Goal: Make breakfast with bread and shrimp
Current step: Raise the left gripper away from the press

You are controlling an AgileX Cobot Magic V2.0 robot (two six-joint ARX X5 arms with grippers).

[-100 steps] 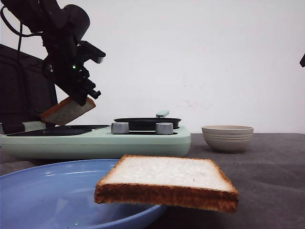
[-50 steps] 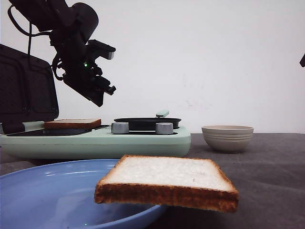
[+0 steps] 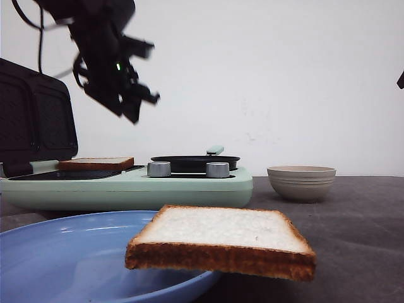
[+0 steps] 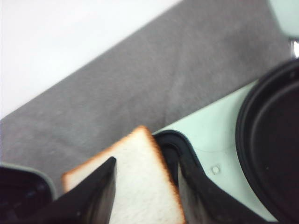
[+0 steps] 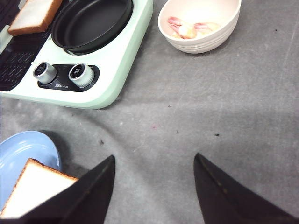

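One bread slice [image 3: 96, 164] lies flat on the dark grill plate of the mint-green cooker [image 3: 189, 189]; it also shows in the left wrist view [image 4: 140, 186] and the right wrist view [image 5: 35, 14]. My left gripper [image 3: 136, 104] hangs open and empty well above it, and in its own view [image 4: 145, 168] the slice shows between the fingers. The second slice [image 3: 221, 243] rests on the rim of the blue plate [image 3: 63, 252], overhanging it. Shrimp [image 5: 187, 29] lie in the beige bowl [image 5: 200, 23]. My right gripper [image 5: 153, 157] is open and empty above the grey table.
The cooker's black round pan [image 3: 194, 161] sits right of the grill plate, with two metal knobs [image 3: 159, 169] in front. The cooker's dark lid [image 3: 35, 126] stands open at the far left. The beige bowl [image 3: 301, 182] stands right of the cooker.
My left gripper let go of the bread slice, which now lies flat on the grill plate. The gripper then rose and moved a little to the right. The right arm has not moved.
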